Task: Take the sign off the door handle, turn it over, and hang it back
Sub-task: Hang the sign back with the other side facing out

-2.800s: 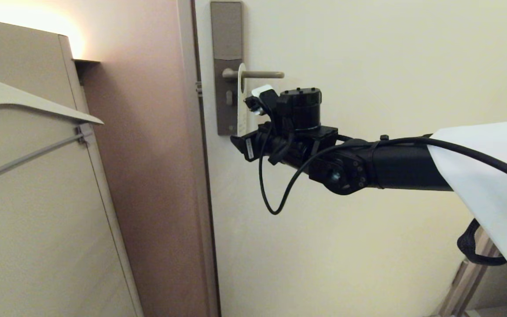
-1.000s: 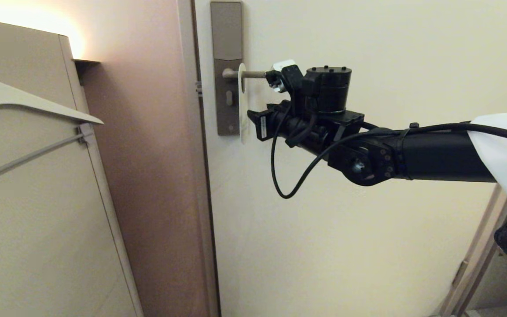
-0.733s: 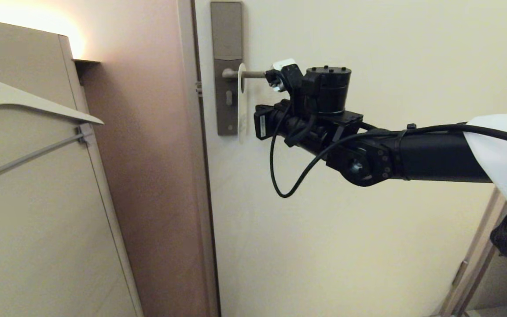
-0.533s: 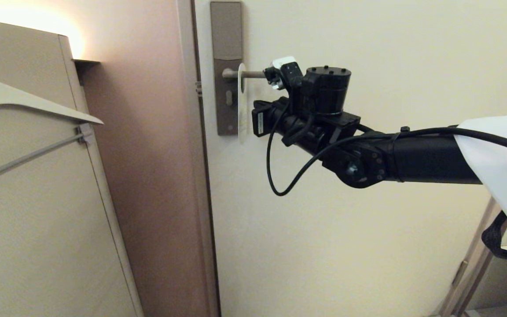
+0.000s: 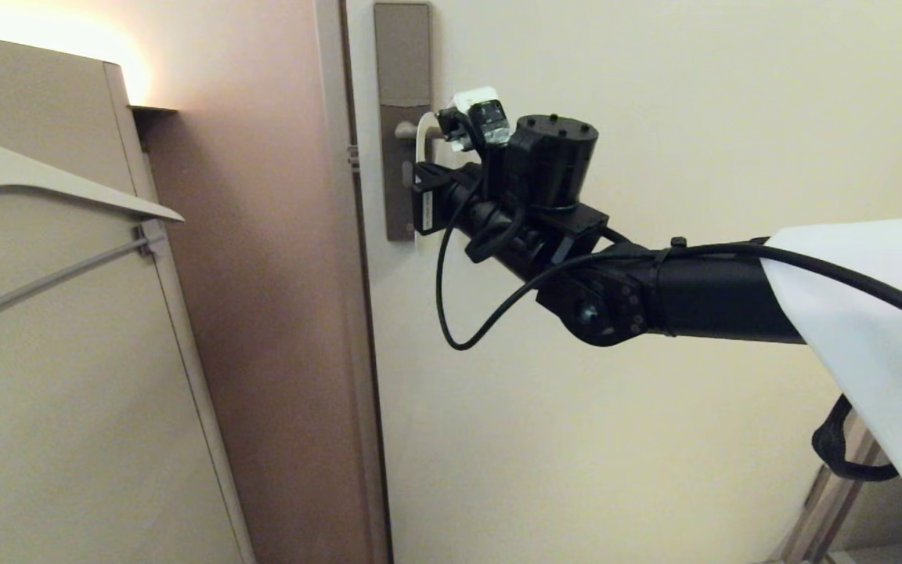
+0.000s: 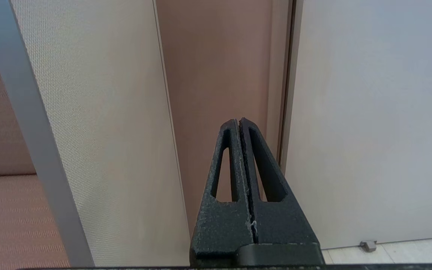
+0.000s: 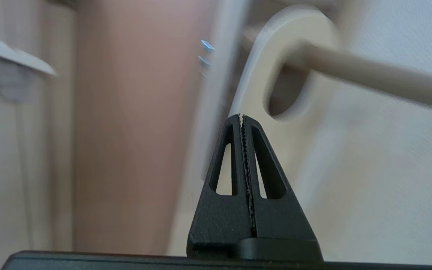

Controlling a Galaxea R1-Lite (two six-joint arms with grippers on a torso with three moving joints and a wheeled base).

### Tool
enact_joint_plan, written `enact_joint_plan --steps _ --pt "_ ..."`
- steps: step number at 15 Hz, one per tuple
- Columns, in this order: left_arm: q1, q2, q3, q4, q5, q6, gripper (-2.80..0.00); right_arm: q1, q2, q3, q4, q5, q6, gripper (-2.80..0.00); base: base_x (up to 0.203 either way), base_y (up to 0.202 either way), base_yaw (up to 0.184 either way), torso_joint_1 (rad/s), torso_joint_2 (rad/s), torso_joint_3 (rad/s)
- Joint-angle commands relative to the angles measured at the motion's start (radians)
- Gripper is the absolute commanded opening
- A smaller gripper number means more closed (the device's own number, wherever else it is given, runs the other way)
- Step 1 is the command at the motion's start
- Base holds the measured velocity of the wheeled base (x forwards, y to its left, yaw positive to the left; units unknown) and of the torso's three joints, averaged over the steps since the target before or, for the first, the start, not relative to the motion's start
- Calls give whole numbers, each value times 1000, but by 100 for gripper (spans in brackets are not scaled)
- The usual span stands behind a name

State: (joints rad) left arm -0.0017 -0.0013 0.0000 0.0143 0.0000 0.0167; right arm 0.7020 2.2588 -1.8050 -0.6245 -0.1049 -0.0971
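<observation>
So the sign (image 7: 253, 93) is hanging on the door handle (image 7: 369, 77) with the lever running through its oval hole – pale side facing the right wrist camera, no lettering readable from here. In the head view it's showing edge-on, a thin white strip (image 5: 422, 137) right against the lock plate (image 5: 402, 47), mostly hidden behind the wrist hardware. Hanging that way it's presenting a flat face to the fingers rather than a thin edge, which is probably why the arm is coming in from the side.

The right gripper (image 7: 241, 117) is sitting with its tips at the sign's edge, just below the hole. Its fingers are pressed together with no visible gap. It looks like the card's edge could be pinched between the very tips, but I honestly can't tell whether they've got any card or have just closed beside it (the tips are covering the contact spot).

Pose-wise, the right arm (image 5: 694, 301) is stretching roughly level across the door (image 5: 654, 117) from the right, wrist angling up toward the handle, cable looping underneath.

The left gripper (image 6: 240, 122) isn't doing anything – parked low, fingers fully closed on nothing, pointing at the door frame and a panel.

My guess: the sign is yet to come off, and if the pinch is real it has to slide along the lever toward its free end.
</observation>
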Motion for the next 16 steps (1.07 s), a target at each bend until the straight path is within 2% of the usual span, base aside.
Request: enact_joint_plan --steps 1,7,9,13,16 --pt "0 1 0 1 0 0 -280 25 32 -33 -20 -1 -1 -280 0 0 0 0 0 0" --pt "0 1 0 0 0 0 -280 74 82 -40 -102 -4 -4 -280 0 0 0 0 0 0" --pt "0 1 0 1 0 0 -280 73 68 -40 -122 -28 -2 -280 0 0 0 0 0 0" --pt "0 1 0 0 0 0 -280 32 -13 -34 -117 -43 -3 -280 0 0 0 0 0 0" --pt "0 1 0 0 0 0 -280 0 -66 25 -101 -44 -3 -280 0 0 0 0 0 0"
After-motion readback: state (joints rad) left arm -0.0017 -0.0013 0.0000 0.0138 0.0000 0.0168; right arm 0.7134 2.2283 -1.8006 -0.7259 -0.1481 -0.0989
